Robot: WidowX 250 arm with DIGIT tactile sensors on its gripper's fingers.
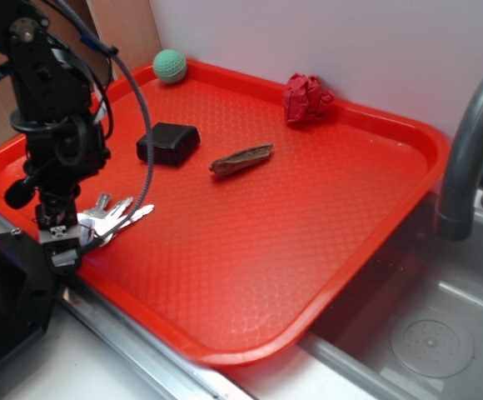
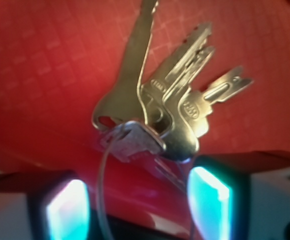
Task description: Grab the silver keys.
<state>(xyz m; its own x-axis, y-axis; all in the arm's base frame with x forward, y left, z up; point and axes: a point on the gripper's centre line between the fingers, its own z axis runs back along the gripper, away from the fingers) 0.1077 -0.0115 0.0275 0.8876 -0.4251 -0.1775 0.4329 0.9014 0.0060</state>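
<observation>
Keys [image 2: 160,107] are lying fanned near the red tray's [image 1: 308,250] left edge; the claw [image 1: 62,242] is standing over their ring end, jaws apart (nothing held), bracketing for closure.

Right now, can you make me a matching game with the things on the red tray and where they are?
Things:
1. green ball
2. crumpled red paper
3. silver keys
4. brown pod

Places:
A. by the gripper
B. middle of the tray
C. far left corner
D. far right edge

Pairs: 1-C, 2-D, 3-A, 4-B
</observation>
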